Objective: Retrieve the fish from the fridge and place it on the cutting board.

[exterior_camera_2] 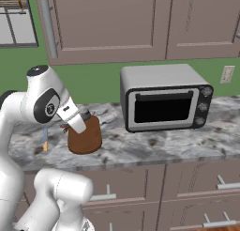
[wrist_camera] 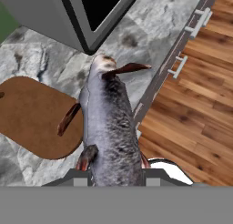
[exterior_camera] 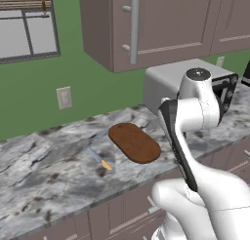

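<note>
Claw (wrist_camera: 113, 175) clamped on fish (wrist_camera: 109, 118), poised beside cutting board (wrist_camera: 34, 118) near worktop (wrist_camera: 41, 59) edge; released early, could miss board.

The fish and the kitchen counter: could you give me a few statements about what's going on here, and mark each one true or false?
1. The gripper is holding the fish. True.
2. The fish already lies flat on the cutting board. False: it is still in the gripper's grasp, held above the counter, and the board is bare.
3. A thin blue-and-orange utensil lies on the counter beside the cutting board. True.
4. The microwave has its door swung open. False: the door is closed.
5. The cutting board is round and white. False: it is a dark brown, rounded oblong.
</note>
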